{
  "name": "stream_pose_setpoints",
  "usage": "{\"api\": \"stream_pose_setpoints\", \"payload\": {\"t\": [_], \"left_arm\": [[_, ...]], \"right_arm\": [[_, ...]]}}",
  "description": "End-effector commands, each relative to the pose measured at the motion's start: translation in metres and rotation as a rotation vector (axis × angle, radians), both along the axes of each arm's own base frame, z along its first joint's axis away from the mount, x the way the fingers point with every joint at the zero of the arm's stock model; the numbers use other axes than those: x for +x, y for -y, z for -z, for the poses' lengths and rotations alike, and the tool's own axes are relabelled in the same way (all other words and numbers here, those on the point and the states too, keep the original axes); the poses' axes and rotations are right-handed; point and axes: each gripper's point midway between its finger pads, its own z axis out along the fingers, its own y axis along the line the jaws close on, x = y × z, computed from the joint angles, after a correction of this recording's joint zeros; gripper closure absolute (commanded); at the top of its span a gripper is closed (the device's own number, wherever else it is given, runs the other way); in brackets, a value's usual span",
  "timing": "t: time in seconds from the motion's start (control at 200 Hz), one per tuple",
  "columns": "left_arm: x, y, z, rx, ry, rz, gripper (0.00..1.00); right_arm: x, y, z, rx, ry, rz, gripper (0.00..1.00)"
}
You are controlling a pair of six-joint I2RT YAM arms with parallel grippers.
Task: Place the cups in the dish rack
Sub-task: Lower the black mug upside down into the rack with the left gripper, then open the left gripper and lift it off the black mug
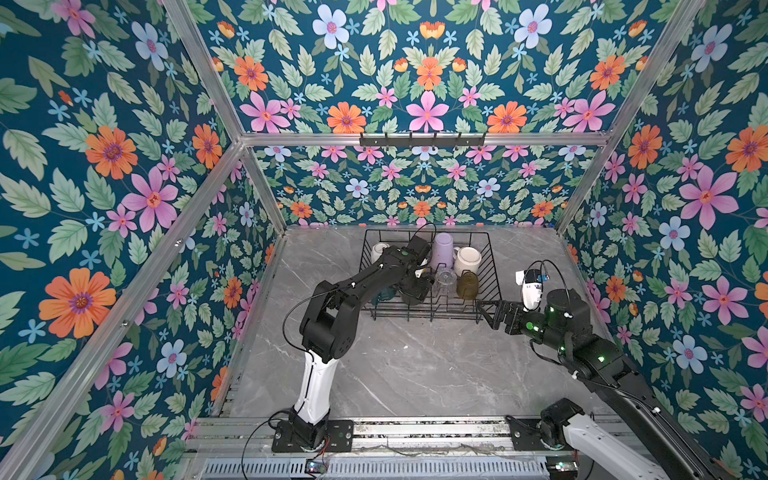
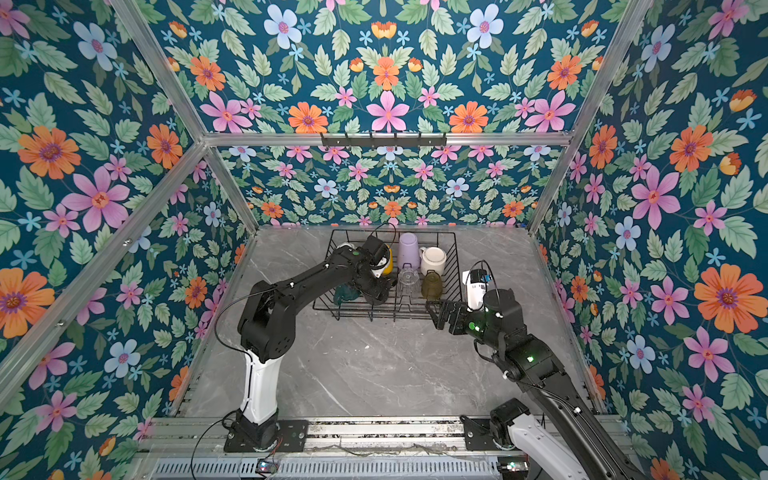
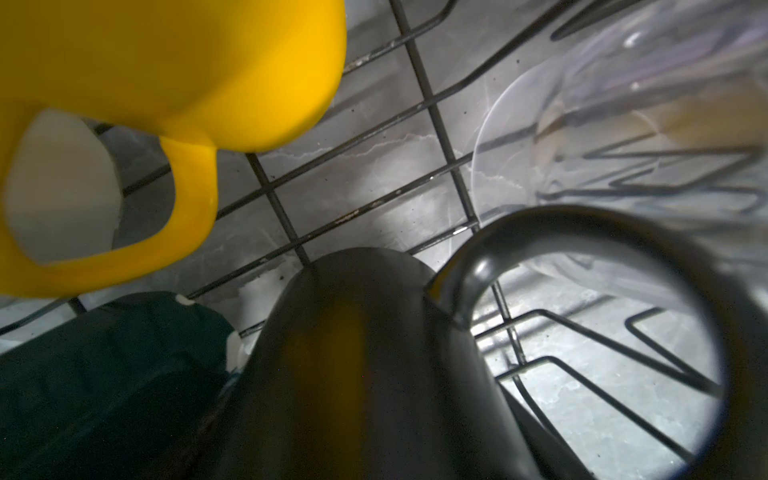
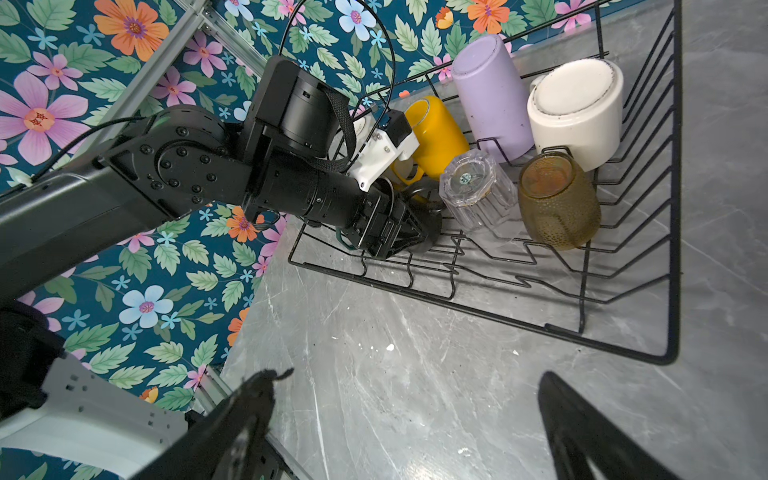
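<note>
Top views, dish rack [image 1: 493, 266]: at the far end of the counter [image 1: 415, 374]; lavender tumbler [image 1: 442, 248], white mug [image 1: 467, 261], second white mug [image 1: 377, 250], clear glass [image 1: 445, 279], olive-amber glass [image 1: 467, 286] and dark green mug [image 1: 380, 296] sit inside; no cup shows on the counter.
Top views, right tool [image 1: 485, 312]: beside the rack's near right corner.
Left wrist, black mug [image 3: 353, 374]: in the rack near the yellow mug [image 3: 166, 70]; grip cannot be told.
Right wrist, left tool [image 4: 399, 237]: down in the rack at the black mug.
Right wrist, right tool [image 4: 415, 374]: jaws wide, empty.
Remaining: probably only release and retreat.

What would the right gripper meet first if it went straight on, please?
Likely the right gripper meets the dish rack at its near wire rim, though relative height is unclear.
</note>
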Motion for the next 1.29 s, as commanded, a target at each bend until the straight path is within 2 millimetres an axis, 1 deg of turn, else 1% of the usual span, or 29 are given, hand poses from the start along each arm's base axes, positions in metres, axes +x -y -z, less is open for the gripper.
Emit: {"api": "stream_pose_setpoints", "payload": {"t": [0.0, 0.435, 1.07, 1.15, 1.29], "left_arm": [[0.004, -0.001, -0.004, -0.002, 0.021, -0.009, 0.23], [0.005, -0.002, -0.007, -0.005, 0.039, -0.010, 0.16], [0.007, 0.001, -0.008, -0.015, 0.052, -0.005, 0.12], [0.007, 0.001, -0.010, -0.021, 0.053, -0.004, 0.12], [0.005, 0.005, -0.019, -0.057, 0.066, 0.002, 0.11]], "right_arm": [[0.000, -0.001, -0.002, 0.001, 0.009, -0.007, 0.01], [0.000, -0.002, -0.001, 0.003, 0.007, -0.010, 0.01], [0.000, -0.003, -0.002, 0.002, 0.009, -0.015, 0.01], [0.001, -0.002, -0.002, 0.002, 0.009, -0.014, 0.01], [0.001, -0.003, -0.003, -0.001, 0.010, -0.015, 0.01]]}}
